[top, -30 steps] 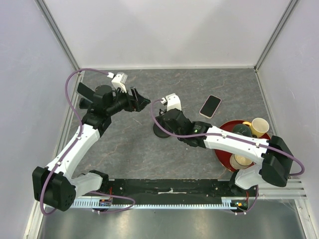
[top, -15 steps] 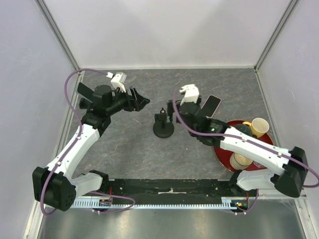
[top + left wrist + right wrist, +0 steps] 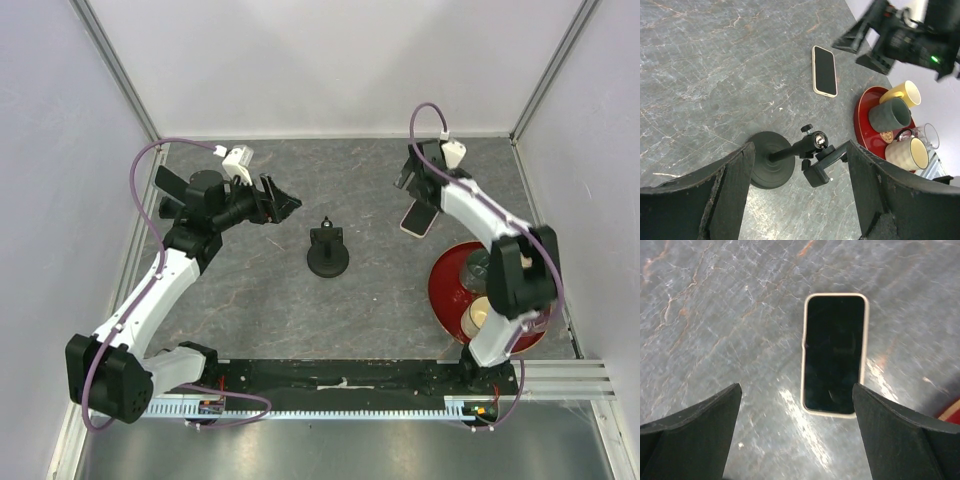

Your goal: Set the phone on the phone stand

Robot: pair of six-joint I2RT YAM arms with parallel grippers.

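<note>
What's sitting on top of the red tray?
On the red tray: a yellow cup, a dark grey cup, a cream cup and a clear glass. They cover much of its floor; anything under them cannot be seen.

One phone. One phone stand. One table. One red tray. Four drinking vessels on it: one yellow mug, one dark grey cup, one cream mug, one clear glass. Perhaps one woven coaster among them, too hidden to call. Two arms, one gripper apiece: left gripper, right gripper.
</note>
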